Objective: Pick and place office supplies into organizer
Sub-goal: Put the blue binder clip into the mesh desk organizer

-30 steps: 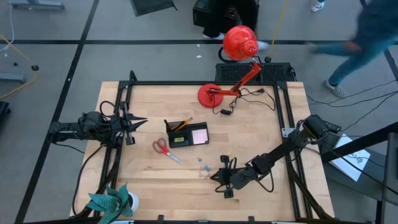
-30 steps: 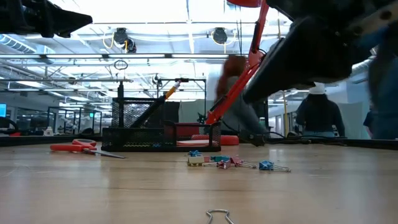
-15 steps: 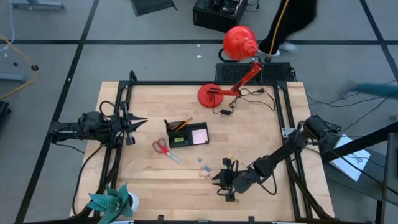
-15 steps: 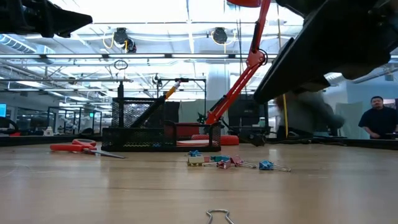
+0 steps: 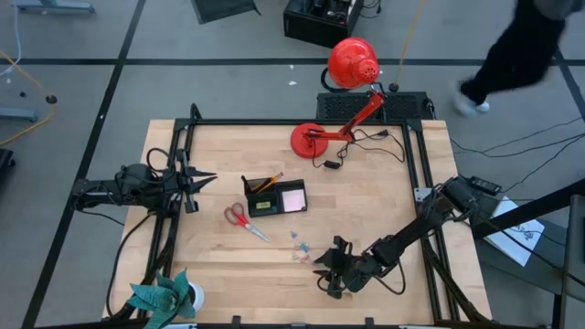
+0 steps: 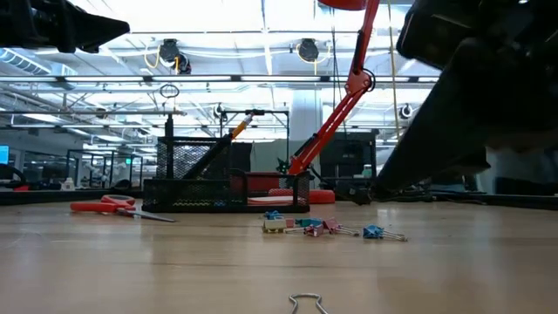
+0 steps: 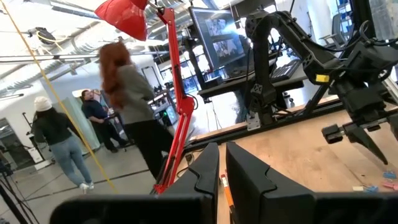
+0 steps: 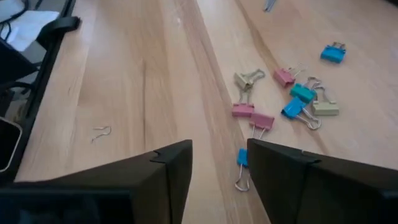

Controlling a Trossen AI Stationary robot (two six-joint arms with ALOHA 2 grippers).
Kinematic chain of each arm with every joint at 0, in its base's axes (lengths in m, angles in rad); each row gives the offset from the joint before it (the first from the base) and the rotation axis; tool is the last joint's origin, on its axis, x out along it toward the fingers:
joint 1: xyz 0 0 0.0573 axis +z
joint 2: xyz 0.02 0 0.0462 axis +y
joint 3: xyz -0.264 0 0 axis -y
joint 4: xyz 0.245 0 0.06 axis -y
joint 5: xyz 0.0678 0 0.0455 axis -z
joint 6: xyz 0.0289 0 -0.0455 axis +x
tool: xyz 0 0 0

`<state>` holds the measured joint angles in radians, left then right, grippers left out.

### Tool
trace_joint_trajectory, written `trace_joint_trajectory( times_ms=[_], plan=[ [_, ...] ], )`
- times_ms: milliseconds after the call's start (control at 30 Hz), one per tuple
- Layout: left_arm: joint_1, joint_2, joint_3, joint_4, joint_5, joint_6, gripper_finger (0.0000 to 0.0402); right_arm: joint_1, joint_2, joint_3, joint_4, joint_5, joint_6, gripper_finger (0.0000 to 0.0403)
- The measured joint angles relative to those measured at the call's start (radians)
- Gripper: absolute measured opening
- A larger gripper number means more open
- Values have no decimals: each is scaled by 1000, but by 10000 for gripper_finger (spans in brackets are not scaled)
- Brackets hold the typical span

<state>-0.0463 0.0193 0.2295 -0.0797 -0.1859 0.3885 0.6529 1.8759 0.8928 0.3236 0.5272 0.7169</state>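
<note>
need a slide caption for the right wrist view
Open right gripper hovers over a blue binder clip near scattered pastel binder clips.

A big red desk lamp [image 5: 352, 64] stood at the table's far edge, its round base [image 5: 307, 140] on the wood [image 5: 384, 201] and its cable [image 5: 366, 142] trailing beside it. A teal plant [image 5: 157, 297] in a white pot [image 5: 195, 297] sat at the near left corner. Someone in dark clothes [image 5: 512, 50] walked past beyond.
</note>
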Motion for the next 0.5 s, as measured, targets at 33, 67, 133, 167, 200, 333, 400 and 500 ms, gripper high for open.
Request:
trace_joint_trajectory(
  times_ms=[33,67,133,167,200,333,400,500],
  plan=[
    [0,0,0,0,0,0,35,0,2,0,2,1,4,144],
    [0,0,0,0,0,0,35,-1,2,0,3,2,4,144],
    [0,0,0,0,0,-1,35,-5,2,0,-1,3,0,143],
    [0,0,0,-1,0,0,35,-5,1,0,-14,1,-4,142],
    [0,0,0,0,0,0,35,-5,1,0,-30,0,-8,142],
    [0,0,0,-1,0,0,35,-5,35,0,-45,-1,-43,142],
    [0,0,0,-2,0,-1,35,-6,62,1,-37,3,-52,142],
    [0,0,0,-3,0,0,35,-10,91,4,-28,18,-70,142]
  ],
)
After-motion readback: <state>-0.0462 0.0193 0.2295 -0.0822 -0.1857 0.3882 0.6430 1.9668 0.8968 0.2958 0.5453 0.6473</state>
